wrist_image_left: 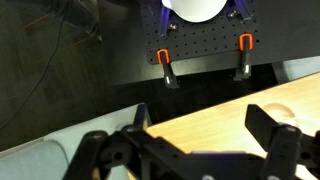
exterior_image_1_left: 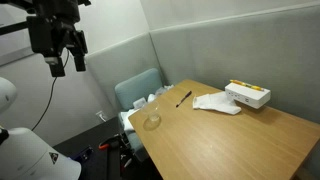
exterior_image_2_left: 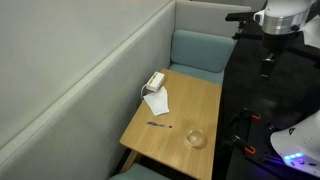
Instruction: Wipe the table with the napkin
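Note:
The table (exterior_image_1_left: 230, 135) has a light-brown wood-grain top and shows in both exterior views (exterior_image_2_left: 185, 110). The crumpled white napkin (exterior_image_1_left: 217, 103) lies flat on it near the wall side, next to a white box; it also shows in an exterior view (exterior_image_2_left: 156, 101). My gripper (exterior_image_1_left: 68, 55) hangs high in the air, off the table's edge and far from the napkin. It also shows dark at the upper right in an exterior view (exterior_image_2_left: 268, 62). In the wrist view the gripper (wrist_image_left: 203, 135) is open and empty, with the table (wrist_image_left: 230, 122) edge between the fingers. The napkin is out of the wrist view.
A white box with a yellow pen on it sits by the wall beside the napkin. A black pen (exterior_image_1_left: 184, 98) and a clear glass bowl (exterior_image_1_left: 151, 120) lie on the table. A teal chair (exterior_image_1_left: 138, 92) stands at the table's end. Grey partition walls (exterior_image_2_left: 90, 80) border two sides.

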